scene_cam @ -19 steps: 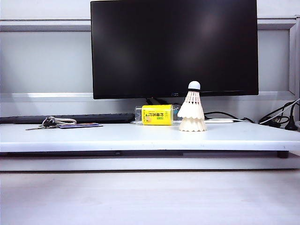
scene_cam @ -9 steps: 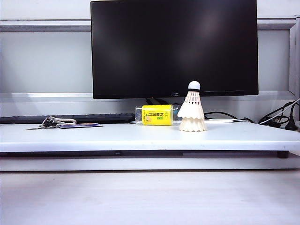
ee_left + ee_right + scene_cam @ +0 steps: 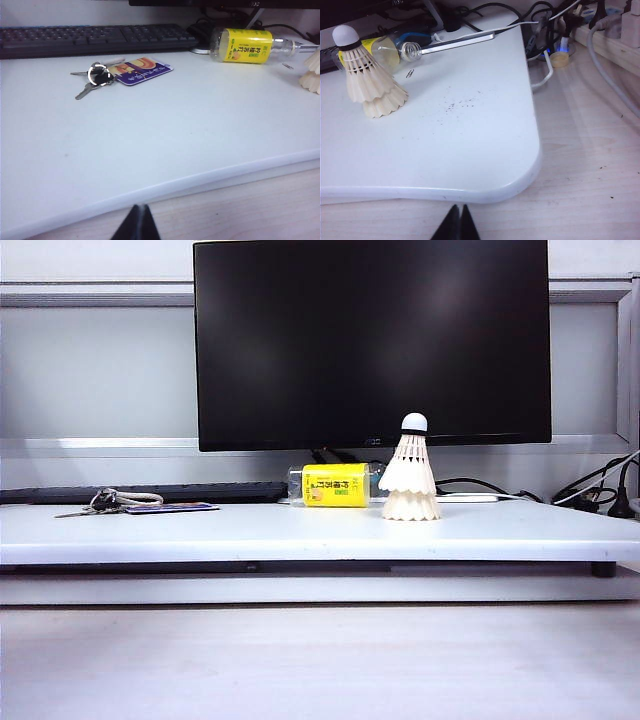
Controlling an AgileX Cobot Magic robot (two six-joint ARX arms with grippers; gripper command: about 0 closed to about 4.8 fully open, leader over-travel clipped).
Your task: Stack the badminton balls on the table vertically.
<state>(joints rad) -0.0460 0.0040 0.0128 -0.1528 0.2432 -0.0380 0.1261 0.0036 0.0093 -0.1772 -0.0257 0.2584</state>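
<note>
Two white badminton balls (image 3: 410, 480) stand nested one on the other, cork tip with black band up, on the white table (image 3: 300, 532), right of centre before the monitor. The right wrist view shows the same stack (image 3: 370, 82) upright; the left wrist view catches only its feather edge (image 3: 312, 75). My left gripper (image 3: 139, 207) is shut and empty, held off the table's front edge over the wooden surface. My right gripper (image 3: 458, 207) is also shut and empty, off the front edge near the table's rounded corner. Neither arm appears in the exterior view.
A yellow-labelled bottle (image 3: 335, 484) lies behind the stack. Keys (image 3: 95, 77) and a card (image 3: 142, 70) lie at the left, a black keyboard (image 3: 95, 39) behind them. The black monitor (image 3: 372, 340) stands at the back. Cables (image 3: 555, 35) crowd the right rear corner.
</note>
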